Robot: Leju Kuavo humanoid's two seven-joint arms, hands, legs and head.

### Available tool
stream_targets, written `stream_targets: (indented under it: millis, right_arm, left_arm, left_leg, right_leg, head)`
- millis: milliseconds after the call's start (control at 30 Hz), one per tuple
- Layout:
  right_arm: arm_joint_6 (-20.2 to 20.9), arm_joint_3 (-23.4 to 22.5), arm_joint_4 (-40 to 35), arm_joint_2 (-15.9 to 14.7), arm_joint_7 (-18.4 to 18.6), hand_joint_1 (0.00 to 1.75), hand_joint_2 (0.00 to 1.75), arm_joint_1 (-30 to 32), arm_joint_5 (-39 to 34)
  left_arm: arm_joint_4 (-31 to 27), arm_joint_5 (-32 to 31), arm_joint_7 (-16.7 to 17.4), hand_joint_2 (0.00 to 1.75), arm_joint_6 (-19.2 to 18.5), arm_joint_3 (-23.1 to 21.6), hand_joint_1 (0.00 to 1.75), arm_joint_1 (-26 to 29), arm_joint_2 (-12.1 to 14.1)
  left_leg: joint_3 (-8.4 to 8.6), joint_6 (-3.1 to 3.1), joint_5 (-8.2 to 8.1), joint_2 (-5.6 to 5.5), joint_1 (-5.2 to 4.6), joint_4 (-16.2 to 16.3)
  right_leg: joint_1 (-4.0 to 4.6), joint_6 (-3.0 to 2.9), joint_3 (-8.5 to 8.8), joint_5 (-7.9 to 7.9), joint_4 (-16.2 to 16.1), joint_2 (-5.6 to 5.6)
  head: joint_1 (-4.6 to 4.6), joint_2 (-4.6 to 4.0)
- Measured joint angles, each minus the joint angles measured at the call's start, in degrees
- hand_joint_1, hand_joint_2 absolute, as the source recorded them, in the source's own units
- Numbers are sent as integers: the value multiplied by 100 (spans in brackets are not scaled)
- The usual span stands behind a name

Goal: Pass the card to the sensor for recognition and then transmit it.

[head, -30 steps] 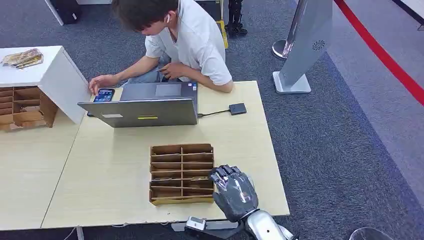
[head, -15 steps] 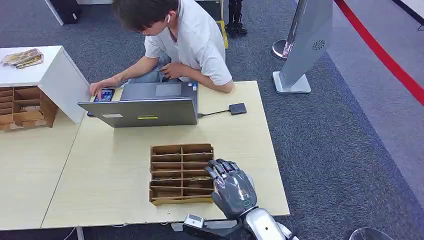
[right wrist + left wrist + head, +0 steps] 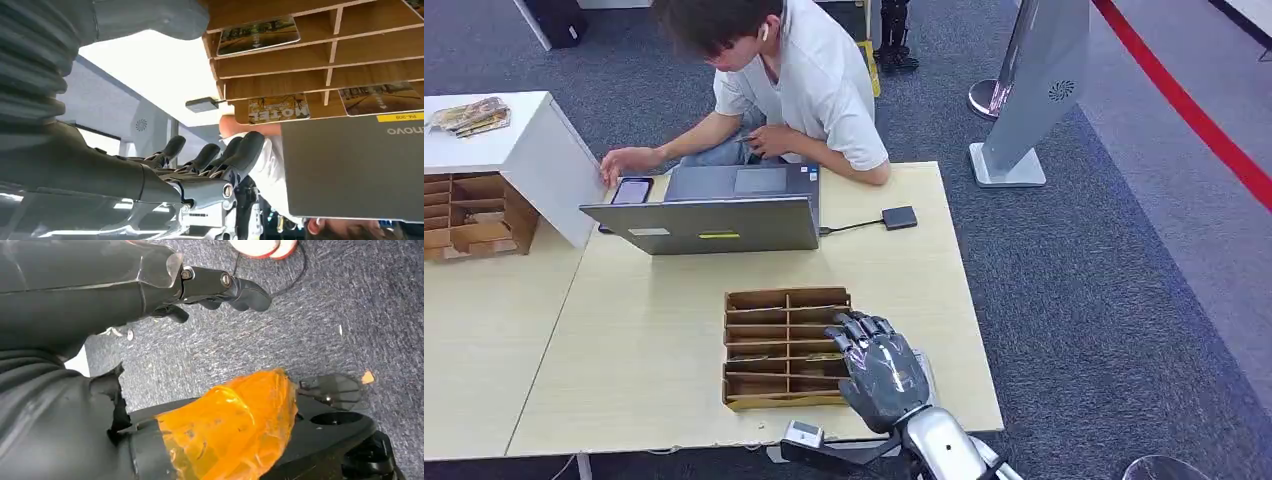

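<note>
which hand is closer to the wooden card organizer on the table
Right. The right hand hovers at the wooden card organizer's right edge; the left hand hangs low over the carpet.

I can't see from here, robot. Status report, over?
Right hand open over wooden slotted card rack. Left hand hangs empty above grey carpet. Printed cards untouched. Nothing blocking.

An office or demo hall: grey carpet (image 3: 1064, 260), laptop (image 3: 714, 215), barrier post (image 3: 994, 95).
</note>
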Motion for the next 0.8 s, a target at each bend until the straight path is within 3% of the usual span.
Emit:
stream_targets:
  millis: [800]
  right_arm:
    - [96,17,194,44,2,47,175,-40,-81]
  left_arm:
    - [-50,-350,39,0,-72,288,0,1,-48]
  left_leg:
    - [0,0,0,0,0,0]
  right_leg:
    - [0,0,0,0,0,0]
  head:
    - [0,0]
